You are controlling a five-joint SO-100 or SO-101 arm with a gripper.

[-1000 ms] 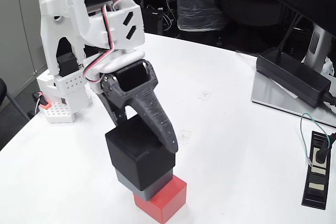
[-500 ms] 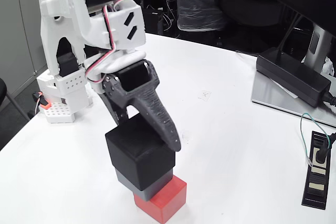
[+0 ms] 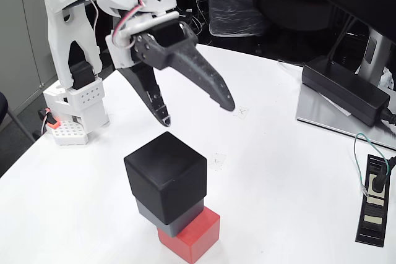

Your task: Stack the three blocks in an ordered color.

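Three blocks are seen stacked near the table's (image 3: 278, 171) front edge: black block (image 3: 166, 174) on grey block (image 3: 168, 216) on red block (image 3: 193, 235). From the gripper (image 3: 198, 114), spread wide and holding nothing, the stack lies at about seven o'clock, below and apart.

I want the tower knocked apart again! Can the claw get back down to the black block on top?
Probably yes. The claw hangs open above the black block, with nothing between them.
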